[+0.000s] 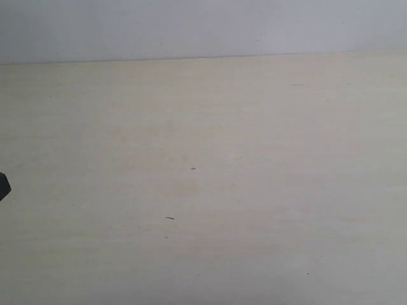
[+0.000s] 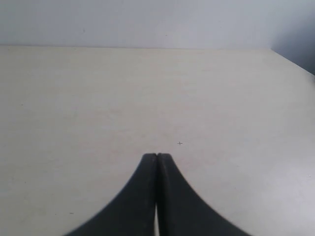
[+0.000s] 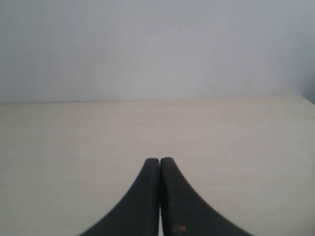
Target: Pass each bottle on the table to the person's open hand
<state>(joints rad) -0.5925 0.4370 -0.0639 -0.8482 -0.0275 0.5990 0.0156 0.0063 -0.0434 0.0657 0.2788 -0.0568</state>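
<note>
Exterior view, and it's the table (image 1: 203,190) filling the picture: a pale beige top with faint grain running side to side. Its far edge crosses the whole frame from left to right, climbing a touch toward the right, so the long run of the board lies across the view. Where the bottles are, and which way they point, none of the three views can tell. Same for the person's hand: spread or not, cannot tell.

On the surface there's a tiny cross mark (image 1: 193,168) near the middle. A short dark dash (image 1: 170,218) sits nearer the camera and slightly left of it, and a few specks (image 1: 308,272) lie toward the near right. Behind the far edge is a plain grey-white wall (image 1: 203,25). At the left border a small dark shape (image 1: 3,186) pokes in; what it is, I cannot tell.

Left wrist view now: the left gripper (image 2: 157,156) has its two black fingers (image 2: 142,196) pressed flat together tip to tip, pinching nothing. It points out over the table toward the wall, with the cross mark just beyond the tips and off to one side. A far corner of the table shows there too.

Right wrist view: the right gripper (image 3: 160,160) has its jaws likewise closed against each other, gripping nothing. It's aimed at the far edge and the wall, with an orange speck (image 3: 181,228) on one finger near its base
</note>
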